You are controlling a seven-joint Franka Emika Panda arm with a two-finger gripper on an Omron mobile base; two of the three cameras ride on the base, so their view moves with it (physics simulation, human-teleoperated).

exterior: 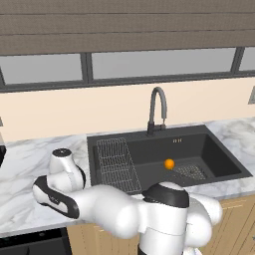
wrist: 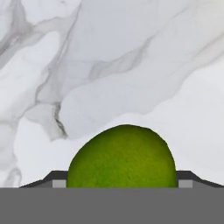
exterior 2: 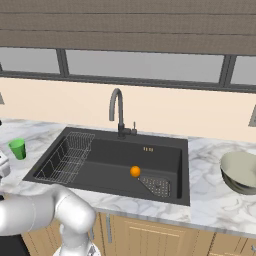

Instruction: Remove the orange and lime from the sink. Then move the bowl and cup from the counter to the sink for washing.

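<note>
In the hand view the dark green lime [wrist: 122, 162] sits between my gripper's [wrist: 122, 183] two dark fingertips [wrist: 56, 180], held just above the white marble counter [wrist: 131, 65]. My arm reaches left over the counter [exterior: 20, 169] beside the sink [exterior: 219, 149]. The orange [exterior: 169, 163] lies on the sink floor near the drain, also seen from the right base view as the orange [exterior 2: 135, 171]. The light-green cup [exterior 2: 18, 148] stands upright on the counter left of the sink [exterior 2: 165, 150]. The pale bowl [exterior 2: 242, 172] rests on the counter at the right.
A wire rack [exterior: 115, 164] fills the sink's left part, and a drain mat [exterior 2: 156, 186] lies at its right. The curved grey faucet [exterior: 158, 107] rises behind the basin. A window runs along the back wall.
</note>
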